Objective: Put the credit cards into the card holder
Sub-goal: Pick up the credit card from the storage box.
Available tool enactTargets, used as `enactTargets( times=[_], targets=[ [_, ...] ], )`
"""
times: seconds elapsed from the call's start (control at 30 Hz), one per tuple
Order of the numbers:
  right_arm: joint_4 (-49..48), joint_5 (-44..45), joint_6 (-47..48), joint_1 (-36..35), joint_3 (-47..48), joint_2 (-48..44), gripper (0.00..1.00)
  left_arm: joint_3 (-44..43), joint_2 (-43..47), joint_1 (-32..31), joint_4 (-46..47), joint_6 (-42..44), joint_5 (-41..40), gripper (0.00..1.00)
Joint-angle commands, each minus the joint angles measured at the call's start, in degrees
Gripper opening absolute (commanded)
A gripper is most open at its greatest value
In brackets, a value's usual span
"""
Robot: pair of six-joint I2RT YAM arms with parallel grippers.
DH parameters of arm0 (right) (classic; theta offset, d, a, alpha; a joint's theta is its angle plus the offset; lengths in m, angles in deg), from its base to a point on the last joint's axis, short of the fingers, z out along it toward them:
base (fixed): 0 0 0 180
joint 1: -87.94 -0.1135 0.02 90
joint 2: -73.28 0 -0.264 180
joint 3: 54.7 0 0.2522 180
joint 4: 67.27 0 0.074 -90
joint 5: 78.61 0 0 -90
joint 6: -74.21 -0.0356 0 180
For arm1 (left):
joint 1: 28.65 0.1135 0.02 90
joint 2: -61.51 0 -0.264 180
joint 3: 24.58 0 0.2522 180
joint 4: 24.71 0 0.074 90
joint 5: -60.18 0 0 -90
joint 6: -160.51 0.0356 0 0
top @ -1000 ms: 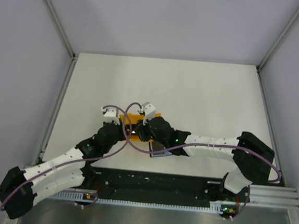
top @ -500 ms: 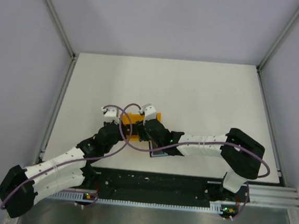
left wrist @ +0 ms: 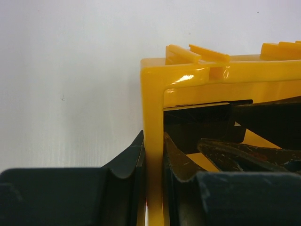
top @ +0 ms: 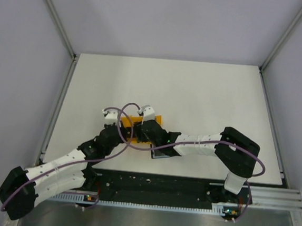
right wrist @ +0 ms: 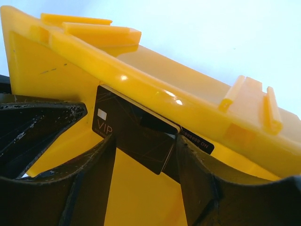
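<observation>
Since the earlier frame the right arm's elbow has drawn in toward the centre of the table (top: 195, 90), and its wrist has settled lower over the orange bin (top: 130, 122). The left arm has not shifted.

The left gripper (left wrist: 153, 141) is clamped on the bin's side wall, one finger outside and one inside, with the wall pressed between them.

The right gripper (right wrist: 146, 157) sits inside the bin with its jaws standing wide apart. It is not closed on anything.

The credit cards (right wrist: 134, 136) are both in the bin, propped on edge against the inner face of its long wall, just ahead of the right fingers. The front one bears the letters "VIP". The second stands behind it, with a strip of its edge showing to the right. Whether either finger touches a card cannot be told.

The card holder (top: 161, 154) lies on the table just beside the bin, toward the near edge and partly under the right forearm. Whether it is open cannot be told.
</observation>
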Motion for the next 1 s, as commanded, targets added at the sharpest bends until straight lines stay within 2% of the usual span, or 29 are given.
enactTargets(
  times=[0.0,0.27,0.4,0.67,0.97],
  targets=[
    [-7.53,-8.25,-1.78,0.19,-1.45,0.30,0.52,-0.28,1.90,-0.08,8.47,-1.68,1.62,0.00],
    [-14.82,-18.18,-4.94,1.86,-5.23,-1.98,0.36,-0.10,1.81,-0.17,7.94,-1.50,0.65,0.00],
    [-16.15,-22.05,-5.12,2.47,-6.20,-3.39,0.32,-0.01,1.72,-0.08,7.85,-1.50,0.21,0.00],
    [-17.73,-27.15,-5.30,2.83,-7.08,-3.74,0.28,-0.10,1.37,-0.08,7.94,-1.50,-0.05,0.00],
    [-15.19,-26.72,-5.56,3.18,-6.03,-2.07,0.28,-0.19,1.63,-0.08,7.68,-1.33,-0.23,0.00]
  ],
)
